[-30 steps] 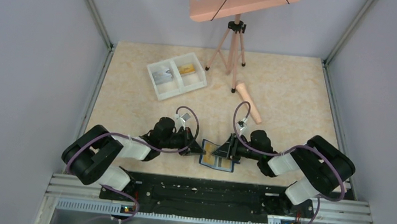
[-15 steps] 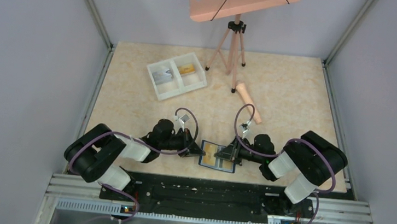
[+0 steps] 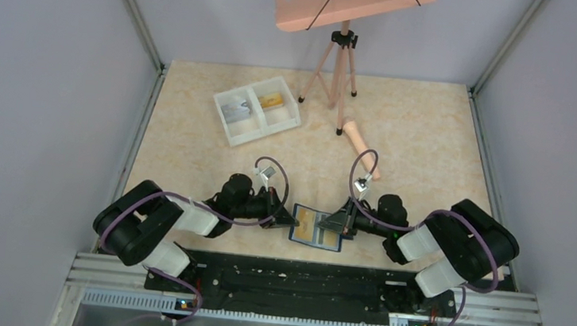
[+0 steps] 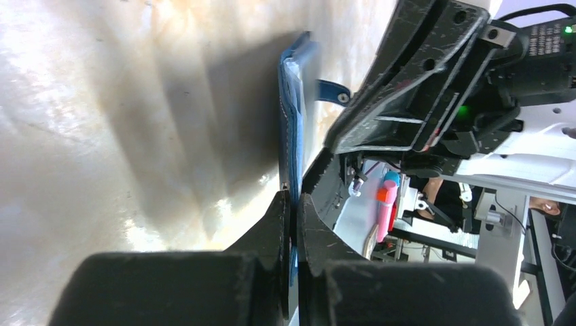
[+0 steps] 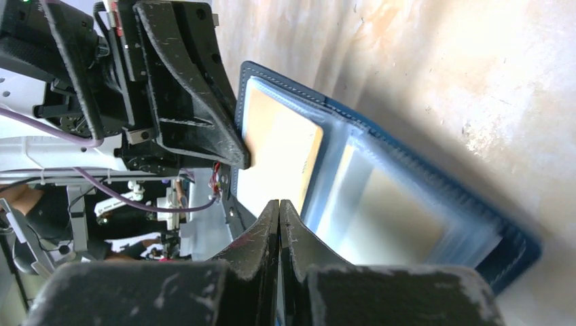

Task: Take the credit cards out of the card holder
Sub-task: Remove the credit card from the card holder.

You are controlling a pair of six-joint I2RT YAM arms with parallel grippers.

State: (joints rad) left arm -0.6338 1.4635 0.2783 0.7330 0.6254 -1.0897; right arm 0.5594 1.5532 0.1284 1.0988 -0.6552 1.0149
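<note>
The blue card holder (image 3: 316,228) lies open near the table's front edge, between my two grippers. My left gripper (image 3: 288,217) (image 4: 293,197) is shut on the edge of its left cover and holds that cover tilted up. A yellow-orange credit card (image 5: 278,153) sits in the clear slot of that cover. My right gripper (image 3: 330,223) (image 5: 279,204) reaches in from the right. Its jaws are pressed together at this card's near edge, with only a thin pale sliver between them. The other slots (image 5: 394,224) look silvery and blurred.
A white two-compartment tray (image 3: 229,129) stands at the back left with a grey card (image 3: 236,110) and a yellow card (image 3: 273,100) in it. A pink tripod stand (image 3: 335,64) rises at the back centre. A pink cylinder (image 3: 362,150) lies right of it.
My right gripper has gone from partly open to shut at the card's edge, and its arm has shifted slightly to the right. The left gripper keeps the same grip on the cover.
</note>
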